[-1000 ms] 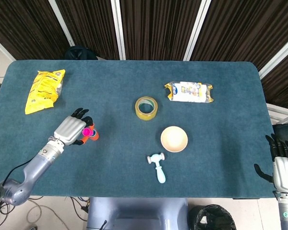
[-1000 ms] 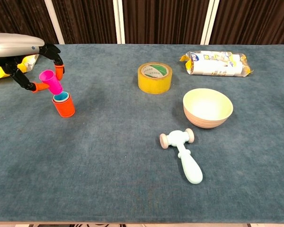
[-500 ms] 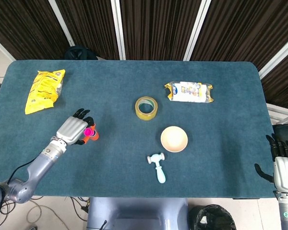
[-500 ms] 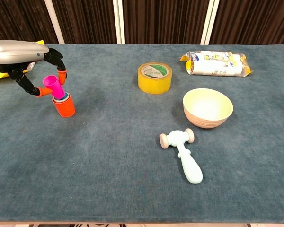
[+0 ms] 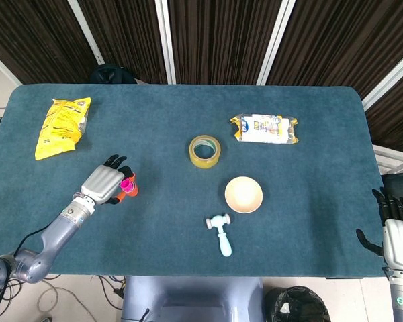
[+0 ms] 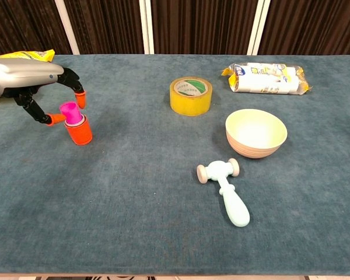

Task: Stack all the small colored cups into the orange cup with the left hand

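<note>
The orange cup stands upright on the left part of the blue table. A pink cup sits upright in its mouth, sticking out above the rim. My left hand reaches in from the left and has opened around the pink cup, an orange fingertip just clear of its rim and the thumb tip at its lower left side. Of the light blue cup nested between them, only a thin pale rim shows. My right hand hangs off the table's right edge, fingers apart, holding nothing.
A yellow tape roll sits mid-table, with a cream bowl and a pale blue toy hammer to its right and front. A wrapped snack pack lies at the back right, and a yellow chip bag at the back left.
The left hand has lowered the pink cup from a tilted pose above the orange cup until it sits upright inside it. The right hand has not moved.
</note>
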Available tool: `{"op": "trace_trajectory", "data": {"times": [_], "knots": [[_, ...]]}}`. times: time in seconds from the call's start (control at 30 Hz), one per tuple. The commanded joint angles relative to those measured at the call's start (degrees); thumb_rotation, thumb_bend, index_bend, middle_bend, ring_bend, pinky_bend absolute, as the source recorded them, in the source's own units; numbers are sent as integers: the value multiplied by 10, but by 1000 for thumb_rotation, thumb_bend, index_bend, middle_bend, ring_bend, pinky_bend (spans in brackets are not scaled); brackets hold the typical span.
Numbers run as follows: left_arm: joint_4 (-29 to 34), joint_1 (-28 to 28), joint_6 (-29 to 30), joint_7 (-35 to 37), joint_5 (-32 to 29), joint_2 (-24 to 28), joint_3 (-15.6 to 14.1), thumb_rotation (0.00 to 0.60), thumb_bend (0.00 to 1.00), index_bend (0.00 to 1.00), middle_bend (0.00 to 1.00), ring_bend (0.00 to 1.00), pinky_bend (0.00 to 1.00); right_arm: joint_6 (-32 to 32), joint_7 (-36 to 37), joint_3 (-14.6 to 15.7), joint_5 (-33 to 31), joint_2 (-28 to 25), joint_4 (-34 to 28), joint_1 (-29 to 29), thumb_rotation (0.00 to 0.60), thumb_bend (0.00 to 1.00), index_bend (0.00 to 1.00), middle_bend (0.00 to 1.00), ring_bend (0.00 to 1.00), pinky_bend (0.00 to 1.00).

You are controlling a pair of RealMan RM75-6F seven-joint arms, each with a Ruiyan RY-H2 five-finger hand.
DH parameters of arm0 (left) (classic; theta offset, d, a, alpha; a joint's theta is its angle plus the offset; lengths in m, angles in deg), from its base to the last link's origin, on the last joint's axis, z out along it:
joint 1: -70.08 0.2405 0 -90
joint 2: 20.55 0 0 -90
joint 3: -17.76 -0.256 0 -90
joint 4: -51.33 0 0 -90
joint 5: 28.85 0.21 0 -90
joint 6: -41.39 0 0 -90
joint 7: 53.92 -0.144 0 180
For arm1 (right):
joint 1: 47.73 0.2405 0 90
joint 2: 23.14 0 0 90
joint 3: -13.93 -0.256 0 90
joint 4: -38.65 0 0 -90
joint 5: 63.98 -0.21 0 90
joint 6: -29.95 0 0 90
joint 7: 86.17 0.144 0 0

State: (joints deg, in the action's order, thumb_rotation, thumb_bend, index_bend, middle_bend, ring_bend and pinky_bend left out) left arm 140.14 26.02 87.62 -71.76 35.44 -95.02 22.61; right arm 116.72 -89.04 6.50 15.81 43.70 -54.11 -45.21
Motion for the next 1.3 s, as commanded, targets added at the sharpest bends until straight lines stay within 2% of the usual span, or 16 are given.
{"op": "trace_trajectory", "data": {"times": [0.03,0.17,0.37,0.43,0.53,0.57,0.6,0.63,0.67,0.7,0.77,0.83,1.03,1.3], "knots": [[-4,-2,-6,-3,-3,-3,-3,600,339,244,237,0,0,0,1,0,0,0,0,0,600,325,85,78,132,84],[-3,-6,-14,-11,-9,0,-6,600,326,146,225,0,0,1,3,-1,-2,-2,-1,-1,600,324,86,78,132,84],[24,3,18,9,-7,14,10,600,326,160,223,0,0,1,3,-1,-1,-2,-1,-1,600,324,85,78,132,84],[38,18,54,13,7,24,15,600,326,159,217,0,0,1,3,-1,0,-2,-1,-1,600,324,85,78,132,85],[49,51,141,-24,43,38,6,600,326,148,193,0,0,1,3,-1,-1,-2,-1,-1,600,324,86,78,132,84],[52,75,196,-53,63,40,-3,600,326,145,184,0,0,1,3,-1,-1,-2,-1,-1,600,324,86,78,132,84],[53,87,224,-65,72,40,-6,600,326,143,177,0,0,0,2,-1,-1,-2,-1,-1,600,324,86,78,132,85],[55,117,284,-84,86,37,-14,600,326,139,167,0,0,0,1,0,-1,-2,-1,-1,600,324,86,78,132,86],[58,132,310,-88,90,35,-17,600,326,135,156,0,0,0,1,0,-1,-2,-1,0,600,324,86,78,132,85],[63,160,352,-86,94,30,-24,600,325,132,141,0,0,-1,0,0,-1,-2,-1,0,600,324,86,78,132,85],[71,202,400,-61,89,26,-34,600,325,129,121,0,0,-2,-1,1,0,-2,-1,0,600,324,86,78,132,84],[74,235,427,-29,80,29,-44,600,326,120,109,0,0,-1,-2,1,0,-2,-1,0,600,324,86,78,132,84],[41,290,446,46,76,35,-69,600,323,94,82,0,0,-3,-6,2,1,-2,-1,0,600,325,85,78,132,84],[28,312,439,122,106,50,-86,600,289,83,76,0,0,-5,-8,6,7,-3,0,2,600,324,86,78,132,85]]}}
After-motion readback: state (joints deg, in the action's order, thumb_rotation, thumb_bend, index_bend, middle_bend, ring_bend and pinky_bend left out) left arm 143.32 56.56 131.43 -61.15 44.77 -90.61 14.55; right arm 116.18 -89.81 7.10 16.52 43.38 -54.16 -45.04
